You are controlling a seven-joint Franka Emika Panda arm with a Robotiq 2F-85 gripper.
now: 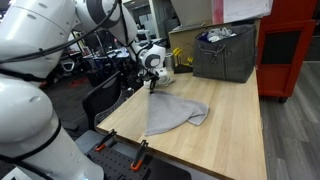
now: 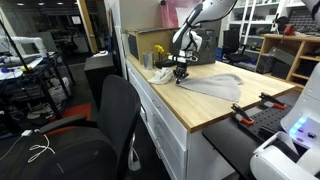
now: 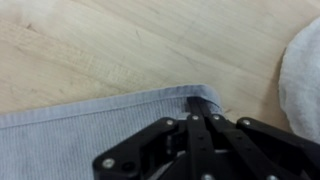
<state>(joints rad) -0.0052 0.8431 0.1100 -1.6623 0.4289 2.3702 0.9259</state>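
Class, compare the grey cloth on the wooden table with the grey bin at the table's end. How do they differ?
The grey cloth lies spread out and mostly flat; the grey bin stands upright as a box. The cloth is low and wide; the bin is tall and open-topped. The gripper pinches the cloth's corner; the bin stands apart from it, untouched. Both are grey and rest on the table.

Wooden table (image 1: 238, 132), grey bin (image 1: 226, 56) (far end), black chair (image 2: 112, 118)
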